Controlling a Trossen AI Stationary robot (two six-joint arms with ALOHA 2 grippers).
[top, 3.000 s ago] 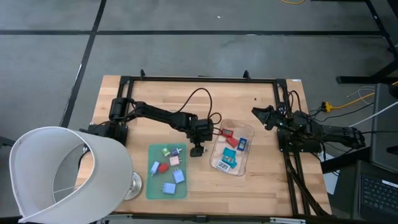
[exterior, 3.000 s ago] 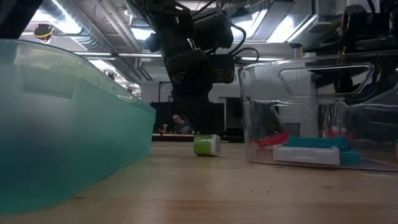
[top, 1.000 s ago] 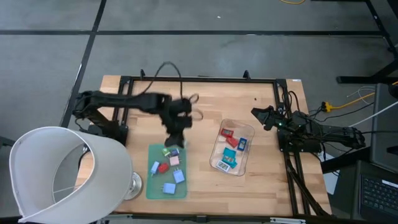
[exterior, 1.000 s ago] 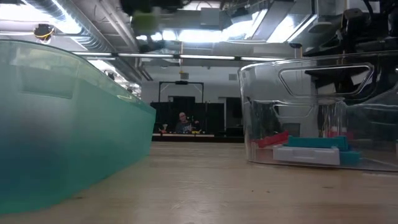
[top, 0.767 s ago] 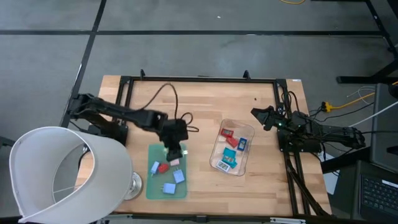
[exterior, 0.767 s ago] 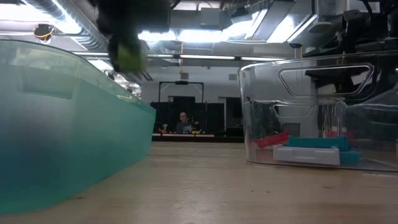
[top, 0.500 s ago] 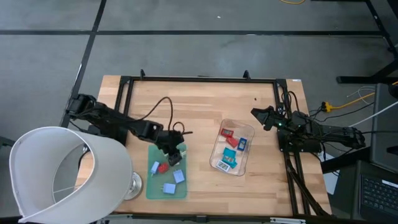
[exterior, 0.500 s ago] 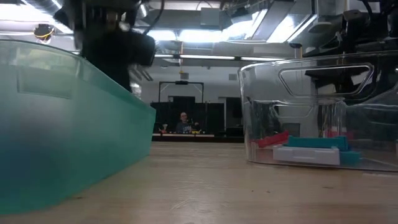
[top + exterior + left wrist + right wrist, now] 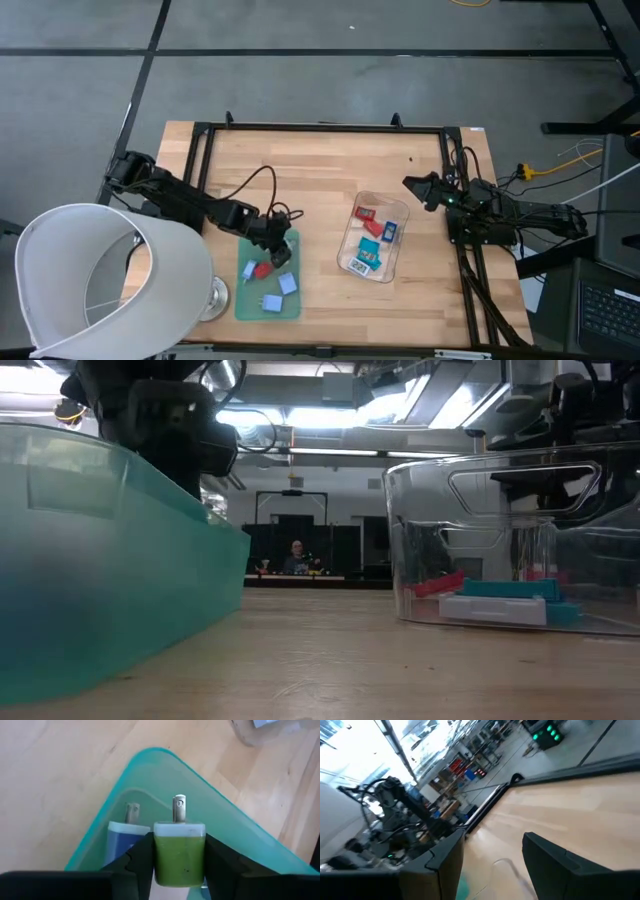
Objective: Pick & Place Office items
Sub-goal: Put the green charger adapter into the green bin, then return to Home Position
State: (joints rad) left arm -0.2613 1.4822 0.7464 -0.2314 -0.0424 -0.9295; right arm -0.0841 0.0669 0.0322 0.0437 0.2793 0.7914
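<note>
The left gripper (image 9: 179, 865) has come down over the far end of the green bin (image 9: 250, 305), its fingers (image 9: 142, 860) clenched on a light green plug (image 9: 179, 851) whose metal prongs point away from the wrist. Three seconds ago that plug stood on the table between bin and clear tray; it has since been lifted and swung across to the bin. Just beside it sits a blue plug (image 9: 122, 840), prongs also up. In the bin the overhead camera shows a red piece (image 9: 263, 269) and more blue pieces (image 9: 288, 284) nearer the front edge, unmoved.

Right of the bin, the clear tray (image 9: 398, 212) holds red, teal and white-labelled pieces, unchanged. Beyond the tray, at the table's right edge, the right gripper (image 9: 415, 186) waits with its fingers (image 9: 555, 862) spread apart, as before.
</note>
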